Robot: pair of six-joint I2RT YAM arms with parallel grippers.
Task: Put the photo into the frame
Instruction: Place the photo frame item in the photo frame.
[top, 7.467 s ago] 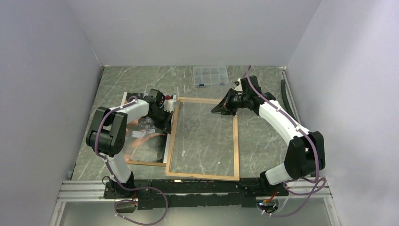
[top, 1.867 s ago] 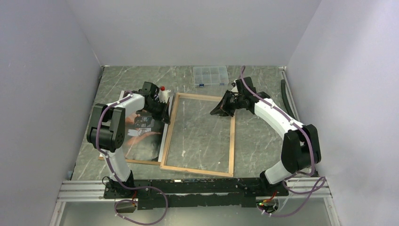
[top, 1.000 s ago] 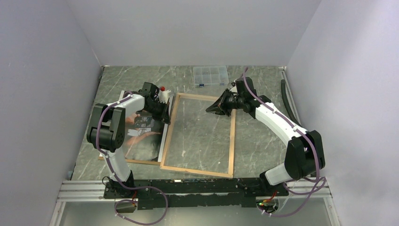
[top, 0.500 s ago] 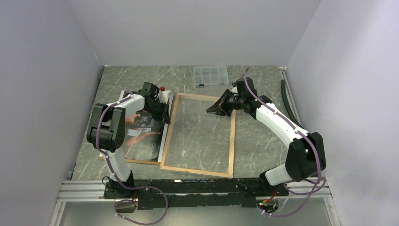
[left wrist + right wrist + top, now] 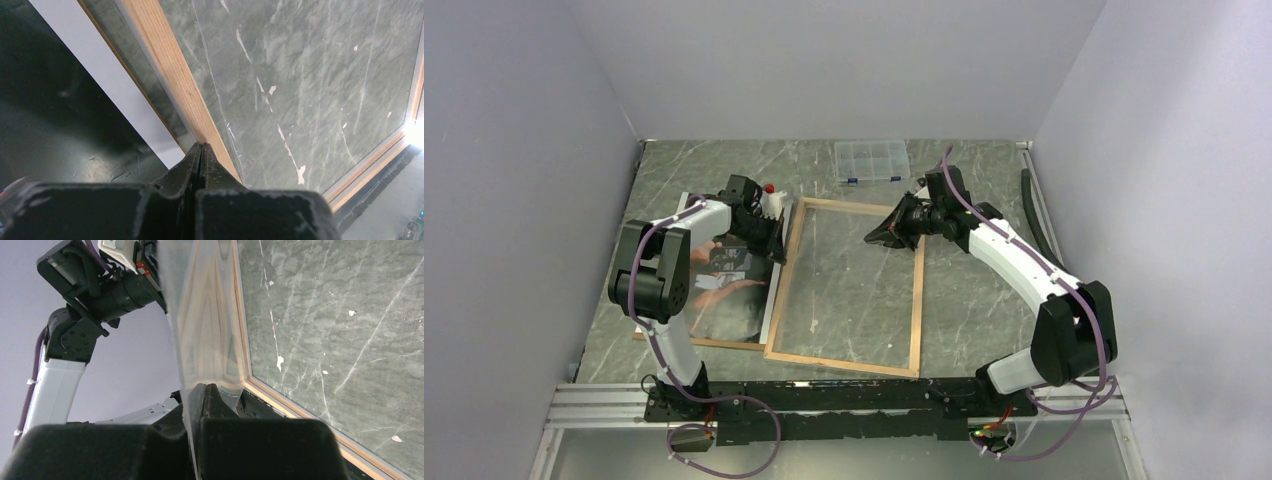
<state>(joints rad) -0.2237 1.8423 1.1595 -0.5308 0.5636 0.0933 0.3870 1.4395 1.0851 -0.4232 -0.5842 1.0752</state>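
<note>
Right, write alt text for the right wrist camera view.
The right gripper, shut, pinches the edge of a thin clear sheet that stands up through the middle of the view. Right of it the light wood rectangular picture frame lies on the grey-green marbled table; the left arm shows behind, upper left.

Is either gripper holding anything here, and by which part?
The right gripper pinches the edge of a thin clear sheet over the frame. The left gripper is shut on nothing.
</note>
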